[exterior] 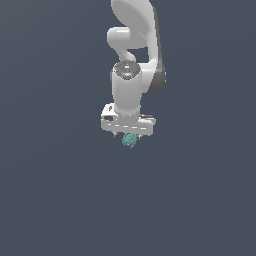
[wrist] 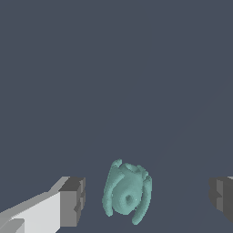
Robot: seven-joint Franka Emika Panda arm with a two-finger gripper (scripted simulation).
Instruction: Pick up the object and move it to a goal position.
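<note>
End effector (exterior: 128,134) hangs from the white arm (exterior: 131,70) with its palm down over the grey desk (exterior: 60,200), and it is released: in the wrist view its two fingers stand wide apart, with nothing gripped. Going from the left of the exterior view, that side shows only bare desk. Near the middle comes the arm, reaching down from the upper edge of the picture, then the broad white hand body, and just under it the object (exterior: 129,140), a small teal-green lump peeping out below the hand. To the exterior view's right there is bare desk again. No desk edge or corner shows in either view, so the object's place on the desk cannot be told beyond this: it is directly beneath the end effector.

In the wrist view the end effector (wrist: 148,200) straddles the object (wrist: 127,192). One finger (wrist: 73,201), with a white shank and a grey pad, is near the object but clear of it. The object is roundish and knobbly, with raised ribs running down its sides and a small hollow in its face. The other finger (wrist: 221,196) is well apart from it, at the picture's far edge. The object lies between the two, closer to the first finger, touching neither. Whether it rests on the desk cannot be told.
</note>
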